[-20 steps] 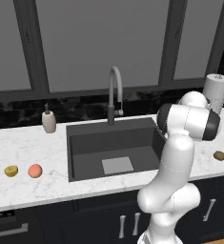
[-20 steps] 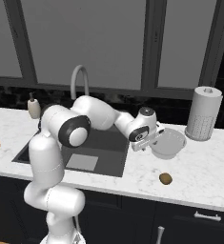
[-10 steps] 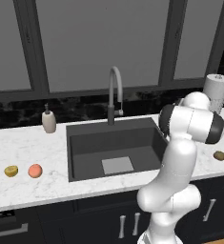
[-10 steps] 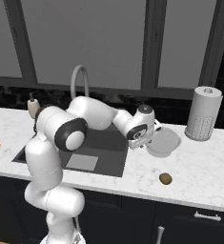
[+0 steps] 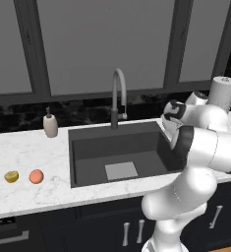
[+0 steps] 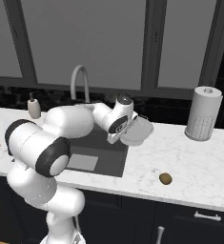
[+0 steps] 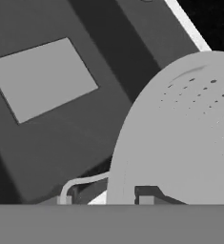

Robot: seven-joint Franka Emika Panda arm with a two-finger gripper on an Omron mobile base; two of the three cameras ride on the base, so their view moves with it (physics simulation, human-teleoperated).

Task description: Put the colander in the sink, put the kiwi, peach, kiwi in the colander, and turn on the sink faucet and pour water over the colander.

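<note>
My gripper is shut on the rim of the colander, a pale grey perforated bowl held tilted just above the counter at the sink's right edge. In the hand view the colander spreads across the right side, with the gripper closed at its edge beside a small handle. The dark sink lies below and to the left, and the faucet arches behind it with no stream showing. On the left counter, the peach sits next to a kiwi. Another kiwi rests on the right counter.
A beige soap dispenser stands behind the sink's left corner. A paper towel roll stands at the back right. The marble counter stretches to both sides, with dark windows behind and cabinet doors below.
The gripper closed on the colander's rim, lifted it off the right counter and carried it left toward the sink.
</note>
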